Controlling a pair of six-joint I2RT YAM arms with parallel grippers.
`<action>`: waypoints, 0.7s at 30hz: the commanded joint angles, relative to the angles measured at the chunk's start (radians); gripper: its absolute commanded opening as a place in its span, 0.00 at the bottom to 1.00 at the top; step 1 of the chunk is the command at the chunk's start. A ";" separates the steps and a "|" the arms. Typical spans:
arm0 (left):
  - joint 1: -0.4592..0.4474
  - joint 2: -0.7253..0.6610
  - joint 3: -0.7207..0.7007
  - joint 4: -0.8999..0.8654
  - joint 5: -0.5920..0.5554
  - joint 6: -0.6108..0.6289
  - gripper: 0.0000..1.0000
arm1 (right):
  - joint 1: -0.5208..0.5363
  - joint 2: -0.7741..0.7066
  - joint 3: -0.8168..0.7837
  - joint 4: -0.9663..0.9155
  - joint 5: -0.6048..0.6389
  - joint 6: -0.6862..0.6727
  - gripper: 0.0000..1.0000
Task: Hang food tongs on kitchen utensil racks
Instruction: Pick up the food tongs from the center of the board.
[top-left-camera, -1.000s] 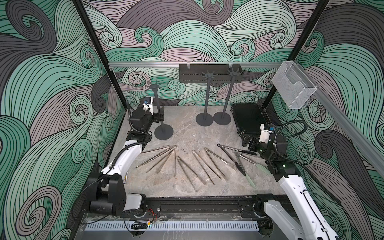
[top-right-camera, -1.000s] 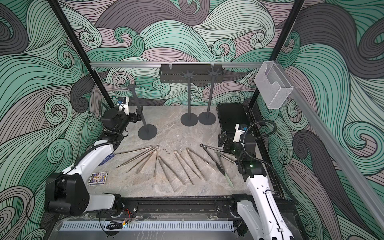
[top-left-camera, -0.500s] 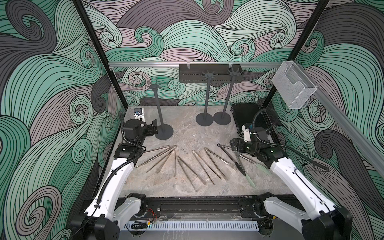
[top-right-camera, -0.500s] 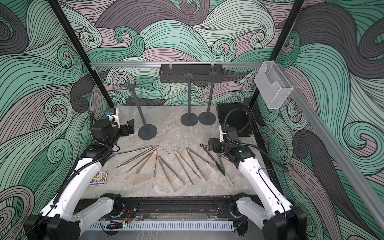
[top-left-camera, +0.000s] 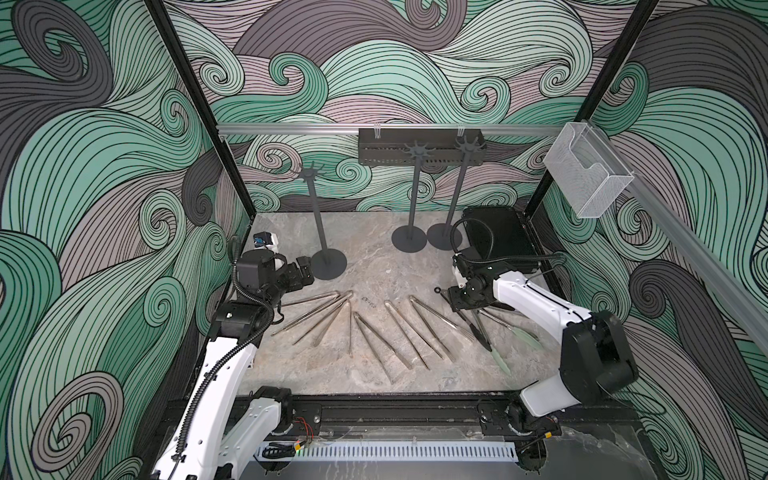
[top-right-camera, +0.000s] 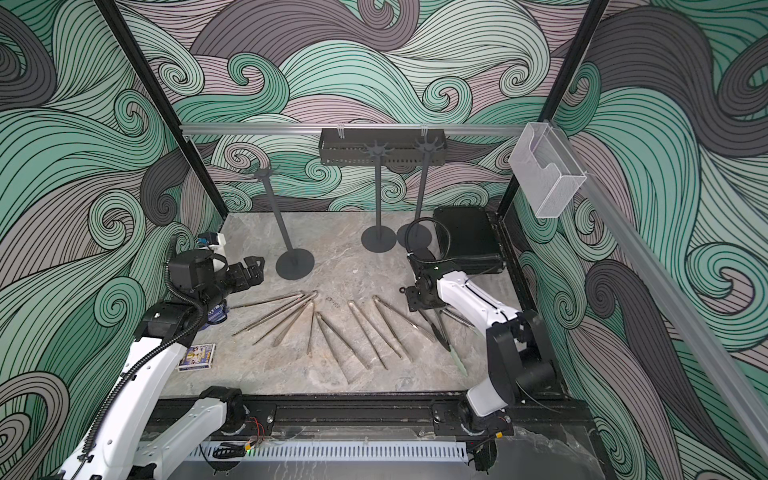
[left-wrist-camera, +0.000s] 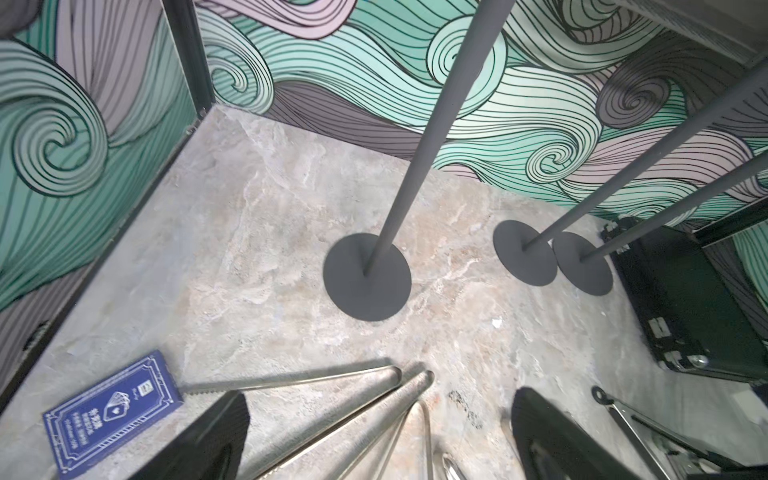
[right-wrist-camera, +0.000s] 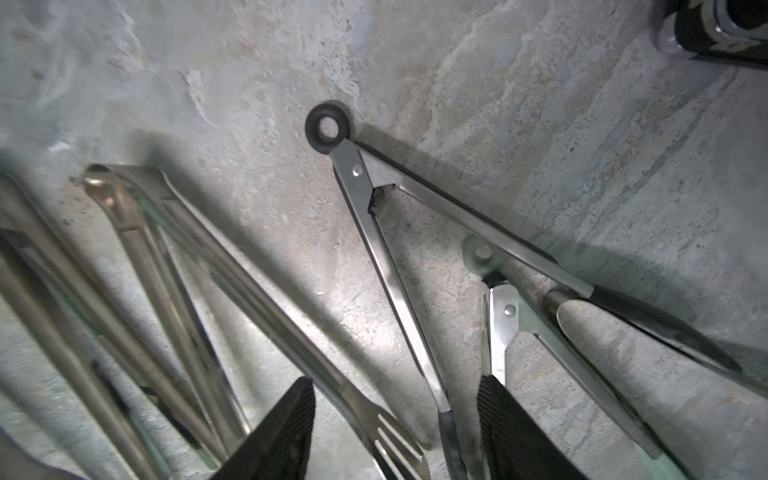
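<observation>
Reaching low and inward, my right claw (right-wrist-camera: 395, 428) half-wide astride one leg of black-tipped steel tongs (right-wrist-camera: 384, 253), not gripping, left claw (left-wrist-camera: 380, 415) wide open.

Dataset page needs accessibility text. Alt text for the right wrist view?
The right gripper, jaws apart, hangs over the black-tipped tongs, one steel arm running between its black fingers. The pale-green-tipped tongs lie against the other arm and bare steel tongs alongside, all on the marble table.
</observation>
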 joint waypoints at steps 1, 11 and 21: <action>-0.007 -0.008 -0.012 -0.018 0.081 -0.042 0.98 | 0.003 0.056 0.039 0.015 0.008 -0.053 0.55; -0.008 -0.012 -0.031 -0.007 0.088 -0.028 0.98 | 0.002 0.188 0.064 0.049 0.009 -0.081 0.53; -0.007 -0.012 -0.039 0.002 0.091 -0.017 0.98 | 0.002 0.257 0.062 0.065 -0.018 -0.101 0.38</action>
